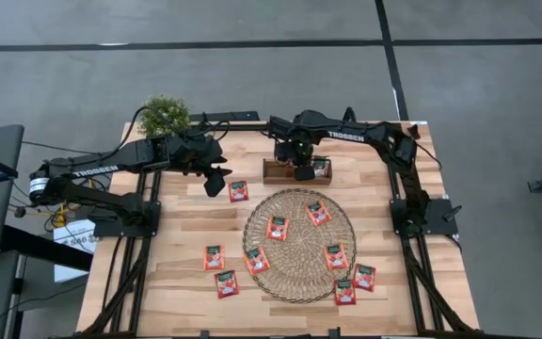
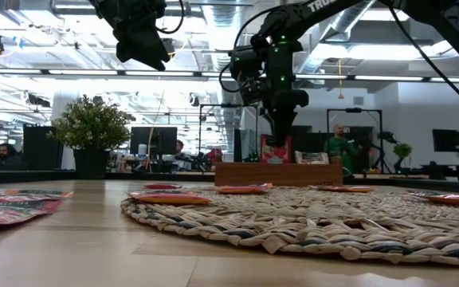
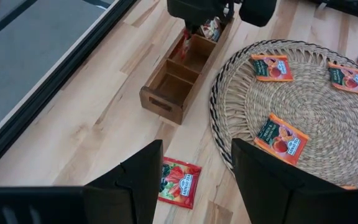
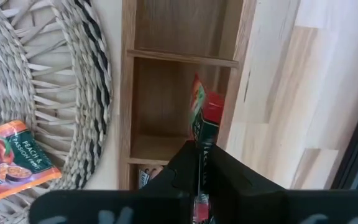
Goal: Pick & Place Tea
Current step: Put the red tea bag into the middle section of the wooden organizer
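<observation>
My right gripper (image 1: 301,166) hangs over the small wooden tray (image 1: 276,172) at the table's far side, shut on a red tea sachet (image 4: 204,115). My left gripper (image 1: 216,177) is open and empty, high above the table in the low view (image 2: 142,44). It stands over a sachet lying flat on the wood (image 3: 178,180), left of the round woven mat (image 1: 299,259). Several sachets lie flat on the mat (image 1: 278,228), and several more lie on the table near its front (image 1: 215,257). My right gripper pinches the sachet's upper end (image 4: 201,152) between its two fingers, from above, pointing down. The sachet stands on edge below the fingers, its lower end (image 4: 199,93) inside the tray's middle compartment. Whether it touches the tray's floor I cannot tell.
A potted plant (image 1: 165,115) stands at the table's far left corner. Another sachet sits in the tray's right compartment (image 1: 321,168). Sachets lie near the front right of the mat (image 1: 363,276). People and desks show in the room behind the table (image 2: 341,143).
</observation>
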